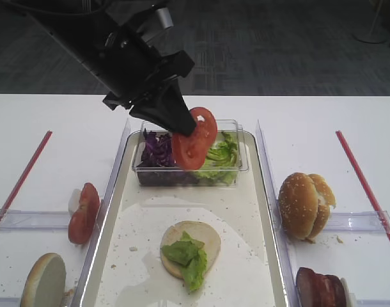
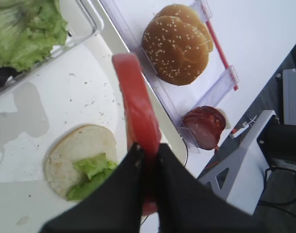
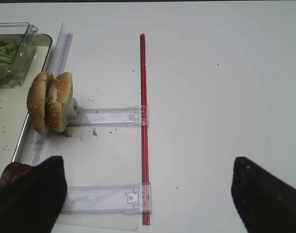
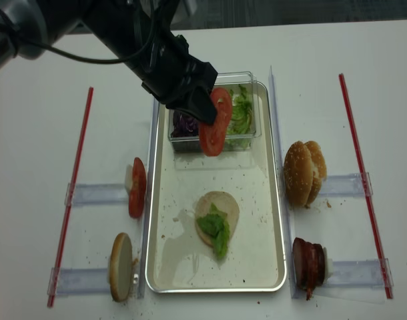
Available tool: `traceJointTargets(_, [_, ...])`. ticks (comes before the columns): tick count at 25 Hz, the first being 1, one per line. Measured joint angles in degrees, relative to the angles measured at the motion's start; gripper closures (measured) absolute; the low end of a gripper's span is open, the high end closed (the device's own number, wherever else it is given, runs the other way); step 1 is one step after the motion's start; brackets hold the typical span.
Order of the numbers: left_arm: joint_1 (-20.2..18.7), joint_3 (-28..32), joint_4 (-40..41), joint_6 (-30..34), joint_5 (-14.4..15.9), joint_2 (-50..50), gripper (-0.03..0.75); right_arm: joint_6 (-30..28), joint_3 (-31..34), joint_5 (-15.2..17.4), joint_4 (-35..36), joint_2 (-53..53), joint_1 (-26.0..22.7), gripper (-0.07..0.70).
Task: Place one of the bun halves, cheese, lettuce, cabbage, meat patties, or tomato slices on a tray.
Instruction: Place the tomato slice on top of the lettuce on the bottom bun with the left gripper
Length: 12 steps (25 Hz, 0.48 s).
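Left gripper [image 1: 182, 125] is closed on a tomato slice [image 1: 195, 137], pinching its upper edge, so the slice hangs on edge in the air above the far part of the tray [image 1: 272, 217], in front of the clear plastic tub [image 1: 243, 160]. That tub sits at the far end of the tray and holds purple cabbage [image 1: 156, 150] on the left and lettuce [image 1: 222, 157] on the right. Below, near the middle of the tray, a flat bun bottom [image 1: 198, 240] lies with a lettuce leaf [image 1: 188, 256] on it.

Left of the tray, more tomato slices [image 1: 83, 214] stand on edge in a clear holder, and another bun half [image 1: 45, 281] leans nearer the front. On the right side stand two sesame bun tops [image 1: 304, 204] and the meat patties [image 1: 319, 288].

Right gripper [image 3: 148, 194] hovers over bare table beside a red strip [image 3: 143, 121], its fingers [image 3: 264, 199] wide apart with nothing between them, as far as the wrist view shows.
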Motion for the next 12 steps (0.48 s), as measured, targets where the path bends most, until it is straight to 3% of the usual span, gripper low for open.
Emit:
traceJointTargets(6, [0.00,0.68,-1.40,0.28,0.00,0.00,0.689,0.00,0.00,0.00,0.00,0.00,0.00,-0.066])
traceJointTargets(12, [0.00,7.16,-4.70,2.81,-0.36,0.00,0.690,0.00,0.00,0.00,0.00,0.00,0.00,-0.066])
